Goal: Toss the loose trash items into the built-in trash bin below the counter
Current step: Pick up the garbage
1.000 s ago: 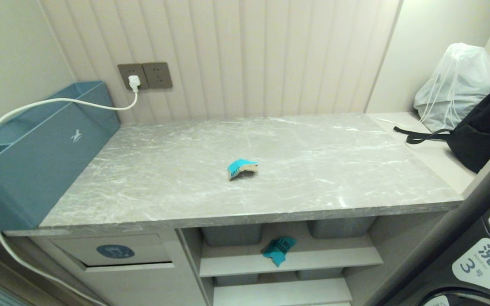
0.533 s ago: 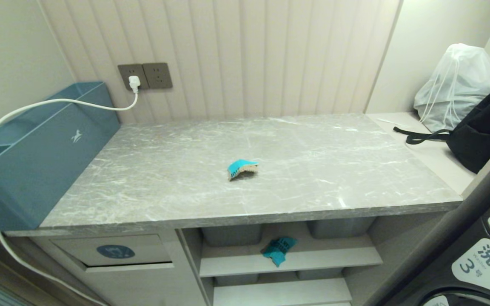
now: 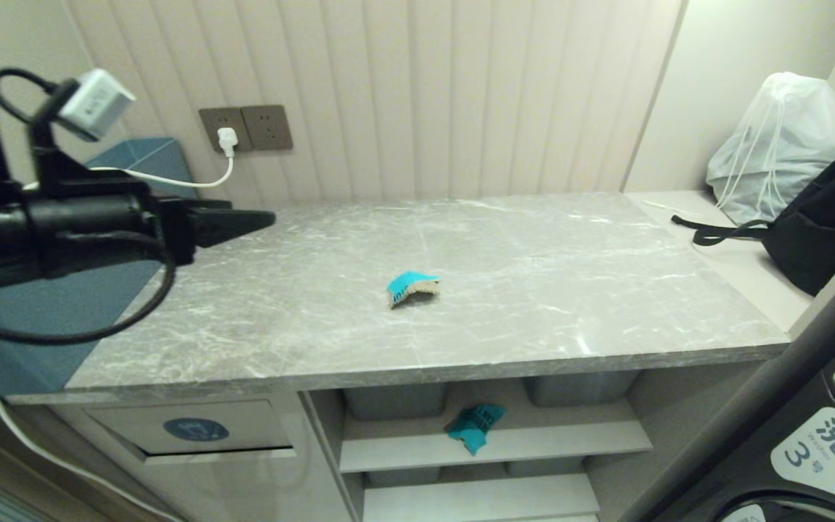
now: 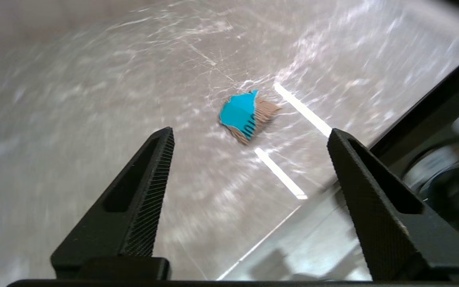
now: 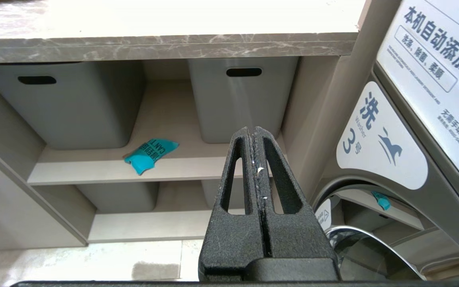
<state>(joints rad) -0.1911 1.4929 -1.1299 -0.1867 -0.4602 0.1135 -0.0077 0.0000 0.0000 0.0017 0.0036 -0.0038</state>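
Above the counter (image 3: pixel 504 290), left gripper (image 3: pixel 262 217) level, jaws wide, well short of the scrap (image 3: pixel 410 286).

The counter (image 3: pixel 504 246) is grey marble with white veining; on it lies a teal-blue scrap (image 3: pixel 410 286) showing a tan-brown ribbed inner side. A second teal scrap (image 5: pixel 151 154) carries dark lettering, flanked by plain grey storage bins (image 5: pixel 242 97). The beige bin flap (image 3: pixel 193 428) bears a round dark-blue sticker (image 3: pixel 196 429)

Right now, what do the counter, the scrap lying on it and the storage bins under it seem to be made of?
Counter: polished stone or a stone-look slab, grey with white veining and glare.
Scrap: torn, bent corrugated cardboard, teal outside, tan inside.
Storage bins: likely matte grey plastic, with moulded slot handles.
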